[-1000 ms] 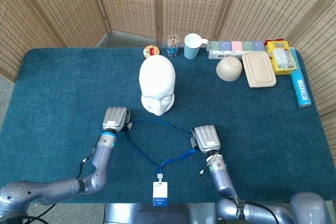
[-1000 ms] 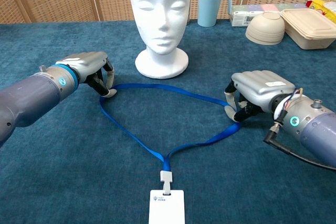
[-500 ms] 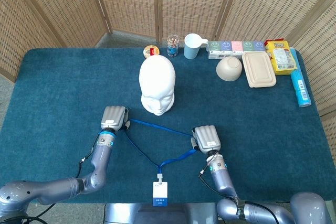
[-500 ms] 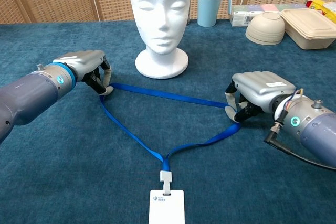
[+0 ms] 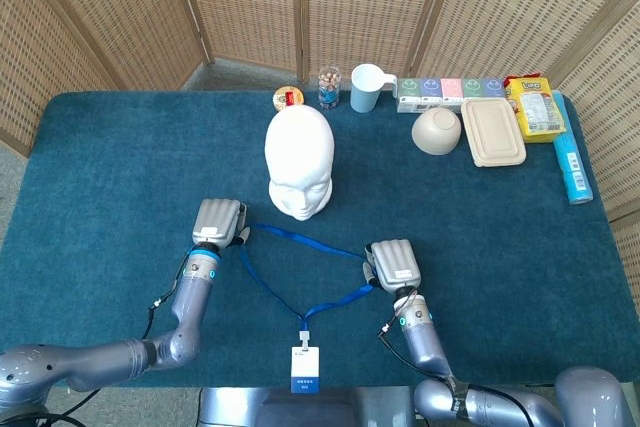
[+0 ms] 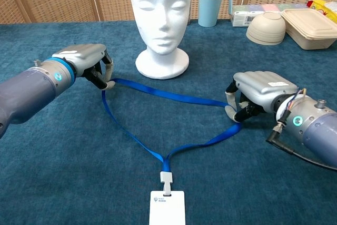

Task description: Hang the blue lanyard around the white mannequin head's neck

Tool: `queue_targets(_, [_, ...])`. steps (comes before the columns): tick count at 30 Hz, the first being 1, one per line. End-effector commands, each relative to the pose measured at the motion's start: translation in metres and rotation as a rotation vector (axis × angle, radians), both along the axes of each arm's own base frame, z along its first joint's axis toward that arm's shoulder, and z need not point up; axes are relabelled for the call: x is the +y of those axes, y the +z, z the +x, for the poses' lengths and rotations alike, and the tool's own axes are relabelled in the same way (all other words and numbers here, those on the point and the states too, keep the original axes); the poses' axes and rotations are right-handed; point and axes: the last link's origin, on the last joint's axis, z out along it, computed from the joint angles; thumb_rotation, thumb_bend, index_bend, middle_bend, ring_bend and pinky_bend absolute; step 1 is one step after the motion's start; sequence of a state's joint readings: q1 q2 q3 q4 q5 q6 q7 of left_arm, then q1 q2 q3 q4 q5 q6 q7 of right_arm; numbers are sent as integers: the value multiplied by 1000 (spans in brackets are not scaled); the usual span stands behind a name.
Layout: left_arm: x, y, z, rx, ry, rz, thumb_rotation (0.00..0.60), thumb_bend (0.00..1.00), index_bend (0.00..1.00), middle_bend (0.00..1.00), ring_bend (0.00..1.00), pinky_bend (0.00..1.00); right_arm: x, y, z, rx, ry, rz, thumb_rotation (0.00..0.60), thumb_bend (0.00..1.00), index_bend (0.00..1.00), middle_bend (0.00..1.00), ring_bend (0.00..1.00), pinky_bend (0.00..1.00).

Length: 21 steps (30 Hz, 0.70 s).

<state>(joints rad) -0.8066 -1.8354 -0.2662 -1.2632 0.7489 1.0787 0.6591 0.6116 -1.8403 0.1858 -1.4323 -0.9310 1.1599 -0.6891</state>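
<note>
From the head view, the left hand (image 5: 219, 221) pinches one end of the blue lanyard (image 5: 300, 242) loop, and the right hand (image 5: 393, 265) grips the opposite side, so the strap runs taut between them across the surface (image 5: 120, 167). The white mannequin head (image 5: 300, 163) stands just beyond the left hand, apart from the strap. The badge (image 5: 305, 369) lies nearer the robot than both hands.

In the chest view, the left hand (image 6: 87, 62) has its fingertips (image 6: 108, 75) closed on the lanyard (image 6: 168, 97), lifting that corner slightly. The right hand (image 6: 259, 94) is curled around the strap, low on the surface. The mannequin head (image 6: 160, 22) sits upright beyond and between the hands.
</note>
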Motion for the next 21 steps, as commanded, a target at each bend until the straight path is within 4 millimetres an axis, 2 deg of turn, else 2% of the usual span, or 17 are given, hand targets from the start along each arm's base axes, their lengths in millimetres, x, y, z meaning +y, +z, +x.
queue_targets(1, [-4, 8, 0, -14, -25, 13, 471, 463, 673, 1000, 1000, 1000, 1, 5, 3, -24, 9, -10, 537, 578, 725, 1000, 1000, 1000])
queue_targets(8, [-12, 25, 4, -57, -73, 30, 474, 463, 679, 1000, 1000, 1000, 4, 20, 17, -93, 40, -25, 541, 578, 725, 1000, 1000, 1000])
queue_targets(15, [-21, 50, 11, -129, -129, 62, 475, 463, 680, 1000, 1000, 1000, 7, 44, 36, -184, 89, -42, 540, 578, 728, 1000, 1000, 1000])
queue_targets(21, [-28, 80, 27, -208, -203, 110, 476, 463, 685, 1000, 1000, 1000, 7, 78, 56, -276, 140, -78, 540, 578, 729, 1000, 1000, 1000])
